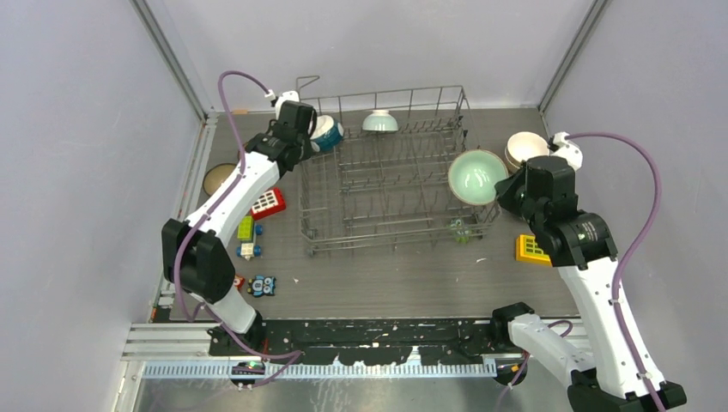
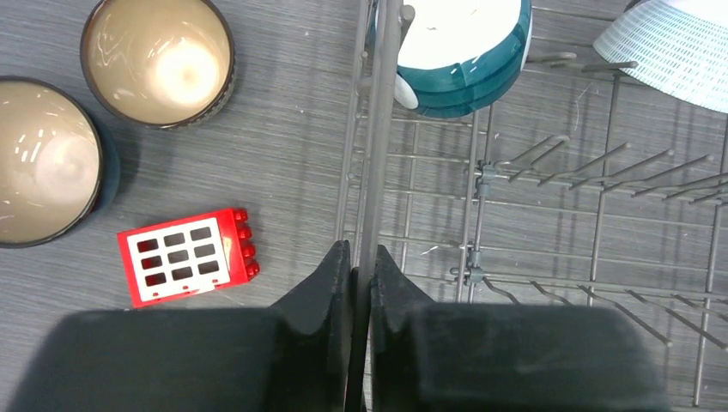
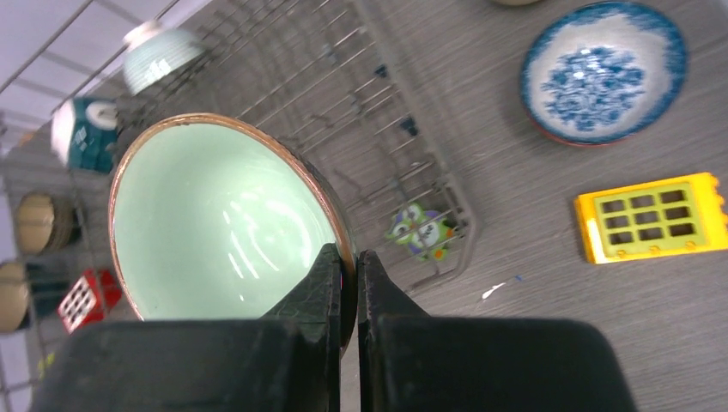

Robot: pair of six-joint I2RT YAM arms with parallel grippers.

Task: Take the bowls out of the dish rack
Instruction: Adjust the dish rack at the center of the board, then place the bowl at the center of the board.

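At the left edge of the worktop, outside the dish rack, two brown bowls with beige insides sit upright near a red block. The left gripper is pinched narrow on the rack's left rim wire; I judge that this is to steady the rack. Inside, at the far left corner, a teal bowl leans among the tines, and a pale ribbed bowl lies upside down along the far side. At the rack's right edge the right gripper is closed on the rim of a mint-green bowl, which it holds tilted. The step in hand seems to be carrying this bowl out. The next move calls for swinging it to the near side, clear of the rim wire, and setting it on a bare place in front of the rack's near right corner, not on the yellow block.
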